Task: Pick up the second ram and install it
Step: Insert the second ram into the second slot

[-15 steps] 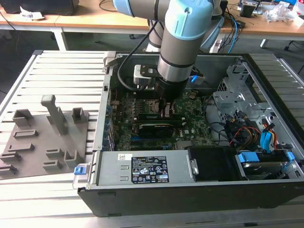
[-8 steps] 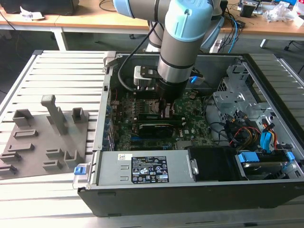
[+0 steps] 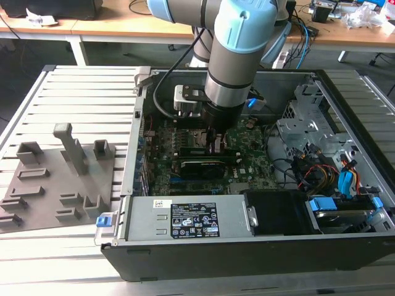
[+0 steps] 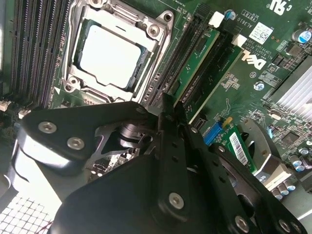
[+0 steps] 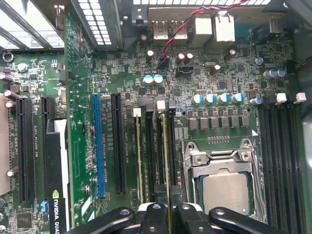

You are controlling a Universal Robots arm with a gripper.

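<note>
The arm (image 3: 231,68) is lowered into the open case (image 3: 247,246) over the motherboard (image 3: 247,163); a grey tray (image 3: 52,185) lies at the exterior view's left.

An open computer case (image 3: 259,246) lies on a slatted table (image 3: 80,105), with a slotted tray (image 3: 55,185) resting on the table at about nine o'clock from the case in the exterior view. Inside the case the motherboard (image 3: 247,154) lies flat at the centre, the power supply (image 3: 191,219) at six o'clock from it, the drive bay (image 3: 308,117) at about four o'clock, and the robot arm (image 3: 237,55) reaches down from twelve o'clock onto the board. In the second wrist view the gripper (image 4: 170,109) sits at the memory slots, with the processor socket (image 4: 114,51) at about eleven o'clock from it, one seated memory stick (image 4: 200,51) in a slot at one o'clock, and the second ram (image 4: 212,80) near that stick, on the side toward the socket.
</note>
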